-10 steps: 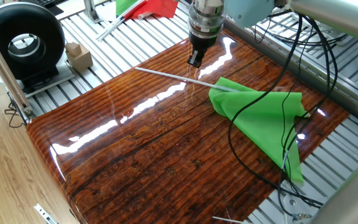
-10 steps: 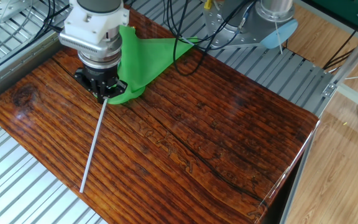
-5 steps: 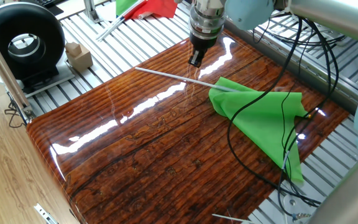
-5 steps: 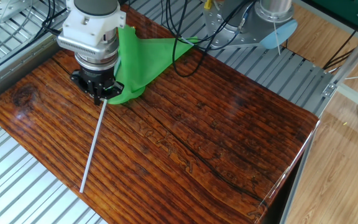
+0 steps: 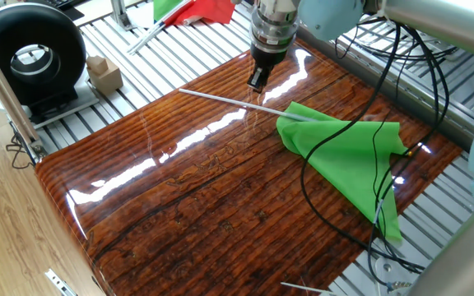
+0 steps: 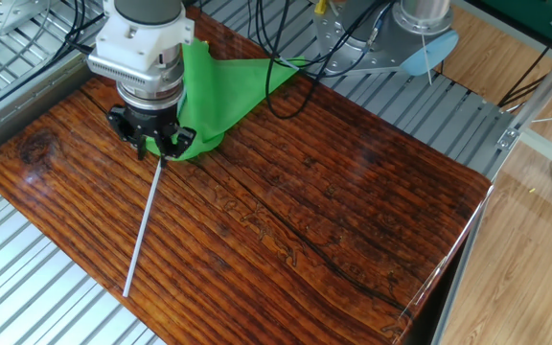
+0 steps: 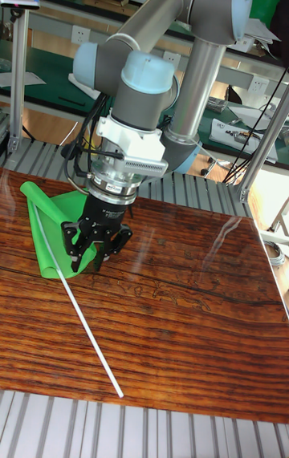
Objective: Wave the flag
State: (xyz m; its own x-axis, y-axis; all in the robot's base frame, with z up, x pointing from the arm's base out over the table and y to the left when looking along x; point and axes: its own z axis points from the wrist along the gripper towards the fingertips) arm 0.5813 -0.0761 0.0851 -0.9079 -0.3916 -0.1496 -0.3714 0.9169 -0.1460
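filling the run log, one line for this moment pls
gripper: open, above rod | flag: crumpled on table | grasp: not yet

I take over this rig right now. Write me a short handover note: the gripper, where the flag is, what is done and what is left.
Gripper: open, empty, hovering low over the rod near where the cloth begins; fingers spread apart and not touching it.
Flag: lying on the wooden table. Green cloth crumpled at one end, grey-white rod pointing toward the table edge.
Done: gripper positioned above the rod.
Left: lower, close on the rod, lift, wave.
Note: a black cable hangs above the cloth.
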